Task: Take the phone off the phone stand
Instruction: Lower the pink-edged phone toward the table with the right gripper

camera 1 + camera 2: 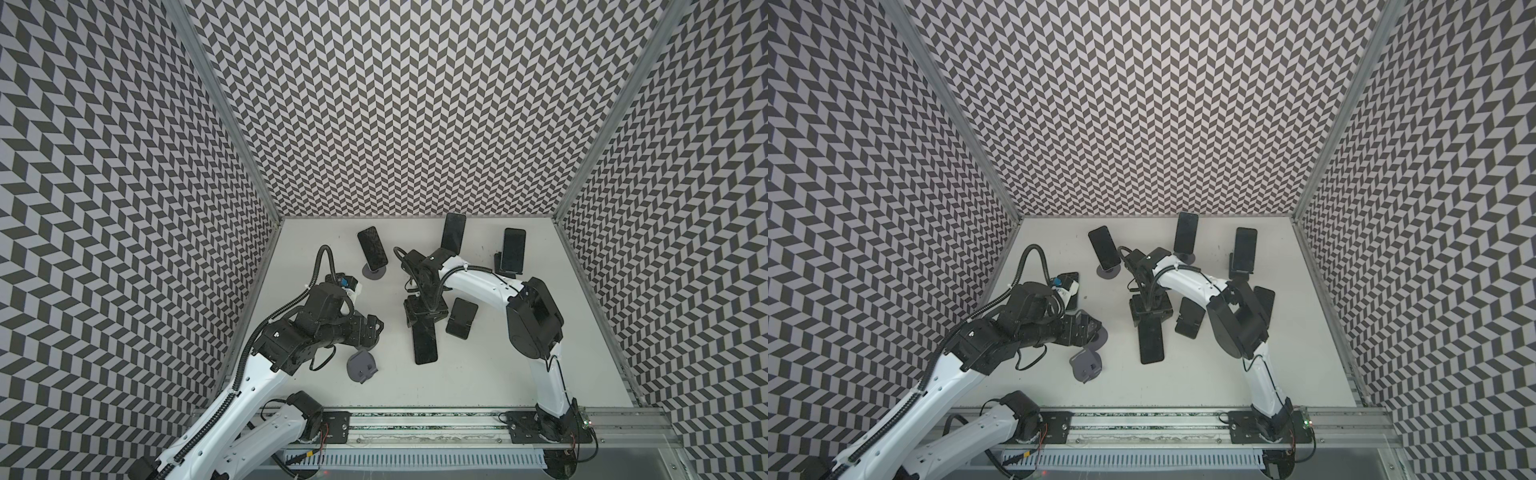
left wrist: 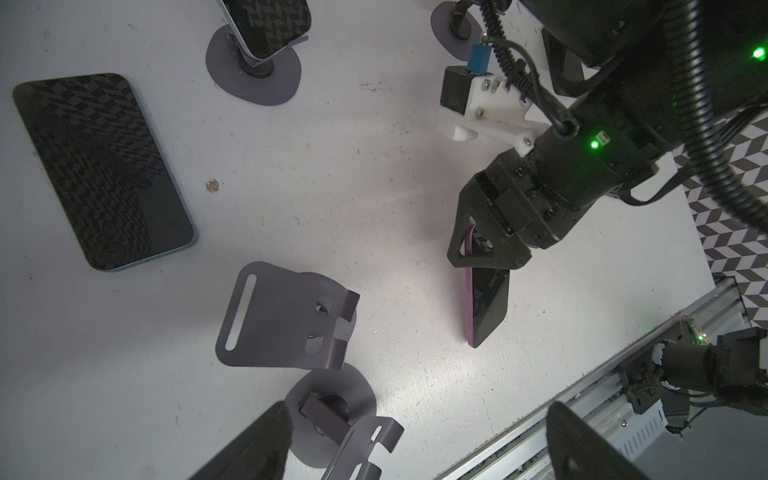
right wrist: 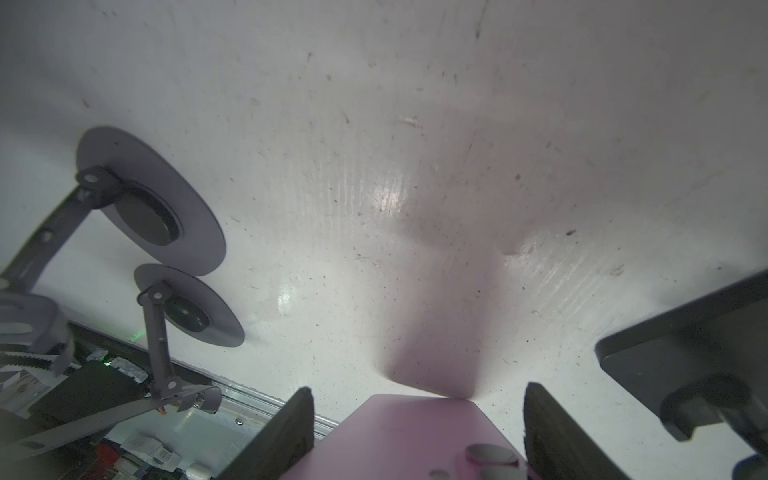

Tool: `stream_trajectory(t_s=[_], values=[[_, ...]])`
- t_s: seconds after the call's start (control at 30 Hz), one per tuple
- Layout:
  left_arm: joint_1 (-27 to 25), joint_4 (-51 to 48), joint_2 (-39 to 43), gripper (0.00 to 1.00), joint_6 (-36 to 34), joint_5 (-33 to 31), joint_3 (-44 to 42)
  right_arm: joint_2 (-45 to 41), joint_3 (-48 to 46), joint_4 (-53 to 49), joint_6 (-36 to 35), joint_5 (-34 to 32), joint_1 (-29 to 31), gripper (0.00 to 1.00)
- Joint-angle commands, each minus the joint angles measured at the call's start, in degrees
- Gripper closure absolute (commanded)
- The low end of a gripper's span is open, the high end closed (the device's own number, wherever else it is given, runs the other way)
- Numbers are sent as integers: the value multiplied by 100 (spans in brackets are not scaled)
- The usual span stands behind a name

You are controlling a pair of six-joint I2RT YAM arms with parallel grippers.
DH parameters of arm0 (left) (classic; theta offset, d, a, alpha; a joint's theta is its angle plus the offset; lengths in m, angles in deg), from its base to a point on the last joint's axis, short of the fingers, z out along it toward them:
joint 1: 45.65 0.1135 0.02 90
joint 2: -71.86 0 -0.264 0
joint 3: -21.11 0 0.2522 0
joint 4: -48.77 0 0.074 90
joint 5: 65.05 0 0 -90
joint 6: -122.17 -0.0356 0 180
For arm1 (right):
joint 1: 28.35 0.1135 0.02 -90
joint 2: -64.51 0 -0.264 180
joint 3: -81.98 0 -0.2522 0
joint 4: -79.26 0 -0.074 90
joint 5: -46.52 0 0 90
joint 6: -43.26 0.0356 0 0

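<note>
White table (image 1: 498,374), right claw (image 1: 420,322) clamped on phone (image 1: 424,345), tip touching down. Bare space toward rail (image 1: 415,417). Left claw (image 1: 374,330) spread wide.

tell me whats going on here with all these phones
The right gripper is shut on a purple phone, which is off any stand with its lower end down near the table. The left gripper is open and holds nothing, above an empty grey stand. A second phone lies flat on the table, and three propped phones sit on stands at the back.
</note>
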Motion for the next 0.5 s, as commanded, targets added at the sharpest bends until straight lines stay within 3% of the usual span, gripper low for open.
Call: stream_trajectory(t_s=[0.0,0.47], values=[[31,-116,72,4,-63,64,18,104,-15,-162,-107,7,-74,98],[43,-42,-13,4,-204,5,193,559,236,-433,4,93,-280,98]])
